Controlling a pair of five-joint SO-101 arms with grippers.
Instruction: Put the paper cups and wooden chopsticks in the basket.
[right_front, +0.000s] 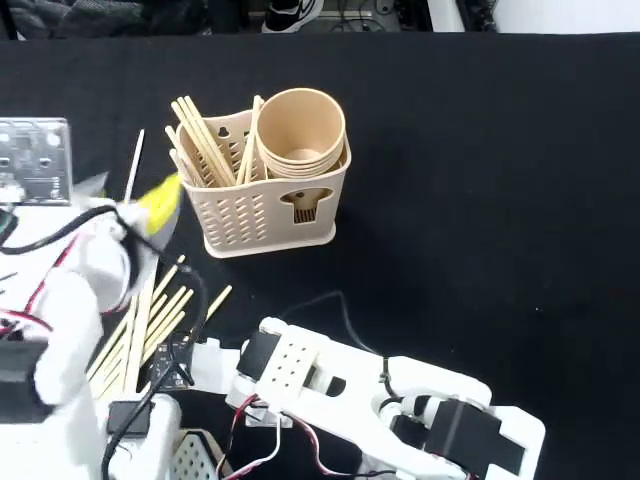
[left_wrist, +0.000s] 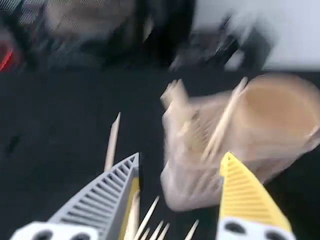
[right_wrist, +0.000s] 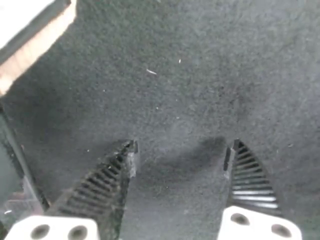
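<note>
Stacked paper cups (right_front: 300, 125) stand in one compartment of the basket (right_front: 270, 215) on the black worktop (right_front: 500, 200), with wooden chopsticks (right_front: 200, 145) upright in the compartment beside them. A scatter of loose chopsticks (right_front: 150, 320) lies on the cloth near the basket. The left gripper (left_wrist: 182, 157) faces the basket, its grey and yellow jaws spread, a single chopstick (left_wrist: 112, 142) just beside the grey one. The right gripper (right_wrist: 182, 150) hangs over bare cloth, jaws spread.
</note>
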